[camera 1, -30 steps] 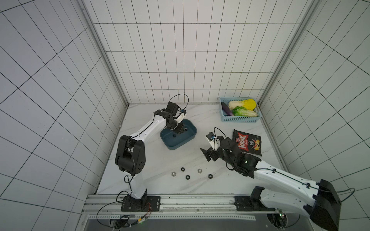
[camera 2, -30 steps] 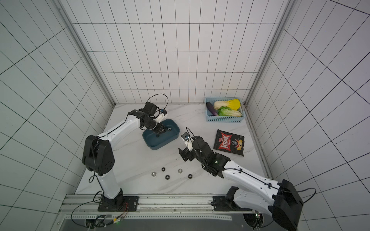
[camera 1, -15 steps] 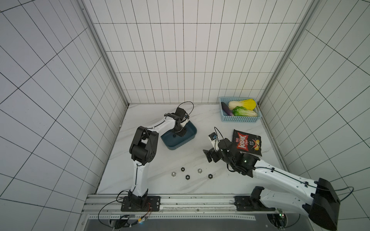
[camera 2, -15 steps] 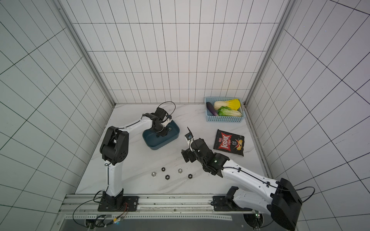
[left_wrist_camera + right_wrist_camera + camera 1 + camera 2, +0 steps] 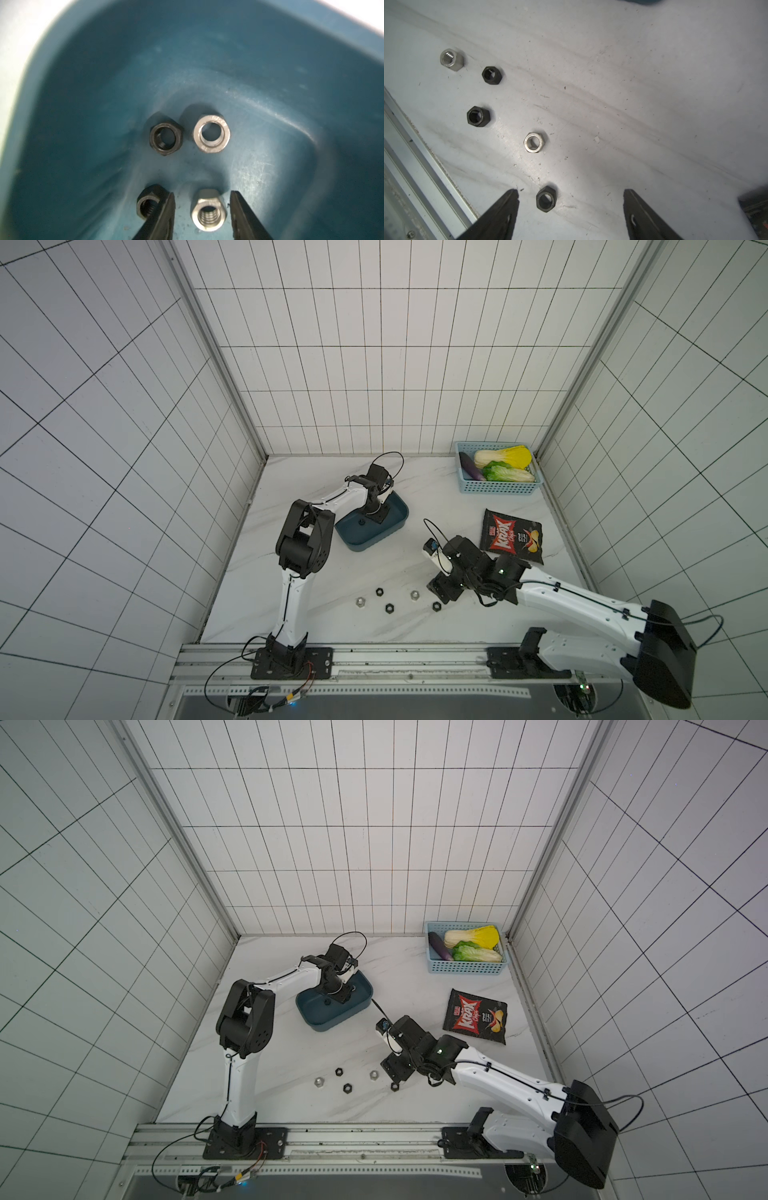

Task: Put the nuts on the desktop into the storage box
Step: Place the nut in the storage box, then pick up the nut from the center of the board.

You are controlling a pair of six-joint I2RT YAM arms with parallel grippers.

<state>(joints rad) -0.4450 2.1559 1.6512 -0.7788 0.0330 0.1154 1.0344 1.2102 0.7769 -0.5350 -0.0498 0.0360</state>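
The left pincer (image 5: 202, 193) hangs down inside the storage box (image 5: 83, 83). Its jaws are parted either side of a silver nut (image 5: 207, 212) that lies on the box floor, with a gap showing on both sides, so it grips nothing. The right pincer (image 5: 571, 190) sits low over the desktop (image 5: 633, 104) with its jaws spread wide. It straddles a black nut (image 5: 546, 198) and, as far as I can see, does not touch it.

From where I stand the job looks close to half done. Five nuts are in the box: the silver one between the jaws, a second black nut (image 5: 148, 204) just beside one jaw, a further pair (image 5: 166, 136) lying flat side by side nearer the wall, and another black one on the other side of the pincer. The arm hides part of the box floor from above, so there may be more.

Five remain on the desktop in a loose row near the front rail. These are the straddled one plus four loose nuts (image 5: 533, 142) well clear of the right pincer, two silver and two black.

For writing, the black crisp bag (image 5: 513, 539) carries big white letters on red that read like "KROX" (or possibly "KRAX"). The white script beneath is too small to read. One silver nut in the box has stamped marks on its face, also illegible. The light blue basket (image 5: 496, 488) of vegetables shows no label.
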